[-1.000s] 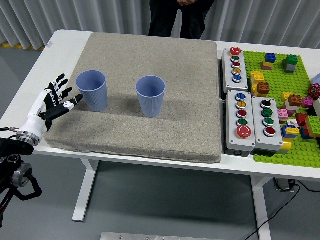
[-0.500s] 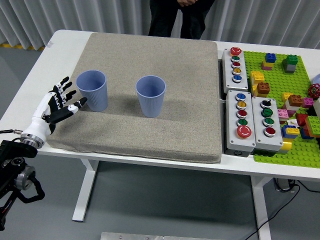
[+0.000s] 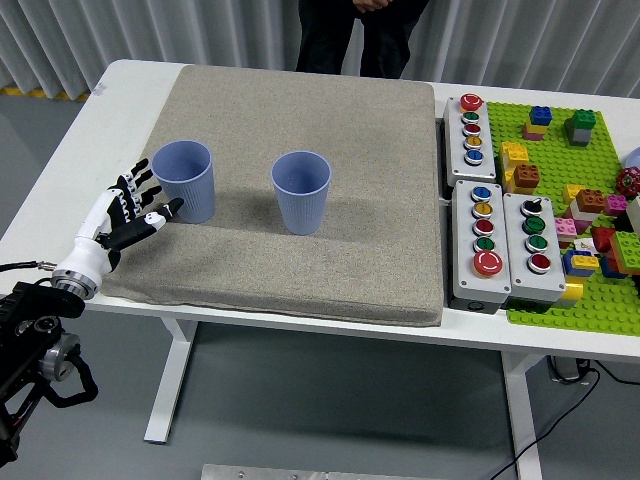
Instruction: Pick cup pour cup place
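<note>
Two blue paper cups stand upright on a grey-beige mat (image 3: pixel 300 260). The left cup (image 3: pixel 185 180) is near the mat's left edge, and the right cup (image 3: pixel 301 192) is near its middle. My left hand (image 3: pixel 140 205) comes in from the lower left with its fingers spread. Its fingertips reach right beside the left cup's near-left side, and it holds nothing. Whether they touch the cup I cannot tell. My right arm does not show.
Grey button boxes (image 3: pixel 498 240) with coloured buttons lie right of the mat. A green baseplate (image 3: pixel 585 300) with loose bricks fills the far right. A person in dark clothes (image 3: pixel 352 35) stands at the table's far side, hands not over the table.
My left hand has moved right and slightly forward, closing the gap to the left cup. Both cups stand where they were.
</note>
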Robot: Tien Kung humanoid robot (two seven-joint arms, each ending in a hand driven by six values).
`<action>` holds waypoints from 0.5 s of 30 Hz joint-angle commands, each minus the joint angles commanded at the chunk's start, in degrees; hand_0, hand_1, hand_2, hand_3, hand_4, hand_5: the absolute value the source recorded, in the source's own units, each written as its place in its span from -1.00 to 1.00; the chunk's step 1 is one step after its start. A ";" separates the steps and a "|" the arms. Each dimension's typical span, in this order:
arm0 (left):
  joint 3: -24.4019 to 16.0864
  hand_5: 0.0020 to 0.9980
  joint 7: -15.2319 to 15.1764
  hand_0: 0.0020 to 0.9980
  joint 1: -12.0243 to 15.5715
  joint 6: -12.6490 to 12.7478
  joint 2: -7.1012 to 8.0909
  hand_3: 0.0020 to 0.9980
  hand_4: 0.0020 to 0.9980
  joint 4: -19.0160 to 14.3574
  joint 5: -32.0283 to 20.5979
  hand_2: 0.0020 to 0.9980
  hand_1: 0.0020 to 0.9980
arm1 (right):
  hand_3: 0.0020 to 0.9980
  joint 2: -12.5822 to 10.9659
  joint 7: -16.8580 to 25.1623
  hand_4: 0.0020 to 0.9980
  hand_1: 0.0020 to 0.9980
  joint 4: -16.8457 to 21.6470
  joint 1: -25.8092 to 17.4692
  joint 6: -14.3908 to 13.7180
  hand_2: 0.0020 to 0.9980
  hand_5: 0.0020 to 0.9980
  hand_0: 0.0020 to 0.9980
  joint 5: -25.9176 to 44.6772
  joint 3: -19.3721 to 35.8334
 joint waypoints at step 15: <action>0.67 -0.20 0.57 0.88 -0.74 0.15 -0.23 1.00 0.91 0.10 1.35 1.00 0.81 | 0.16 -0.12 0.03 -1.00 0.30 0.00 0.33 0.03 0.15 -0.92 0.37 0.10 0.01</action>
